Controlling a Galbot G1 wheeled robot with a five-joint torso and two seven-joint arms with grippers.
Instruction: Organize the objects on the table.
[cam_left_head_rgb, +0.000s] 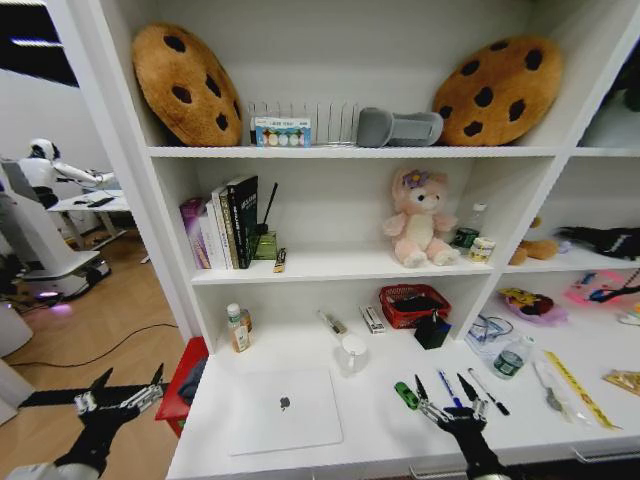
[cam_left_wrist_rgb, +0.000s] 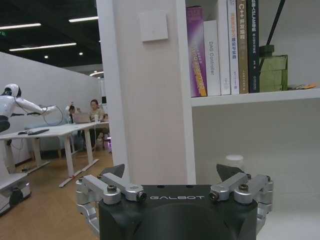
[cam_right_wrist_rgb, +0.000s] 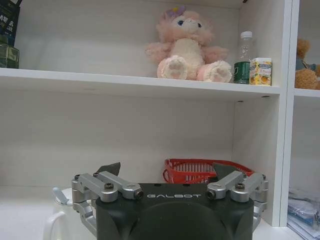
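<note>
A closed silver laptop lies on the white table near its front left. A tiny green toy car sits to the right of the laptop. Beside the car lie a blue pen and a black pen. My right gripper hovers open over the front edge, right at the car and pens; in the right wrist view this right gripper holds nothing. My left gripper hangs open off the table's left end, and the left wrist view shows the left gripper empty, facing the shelf side.
A white mug, a red basket, a small black box and a bottle stand at the table's back. A water bottle and a yellow ruler lie to the right. Shelves with books rise behind.
</note>
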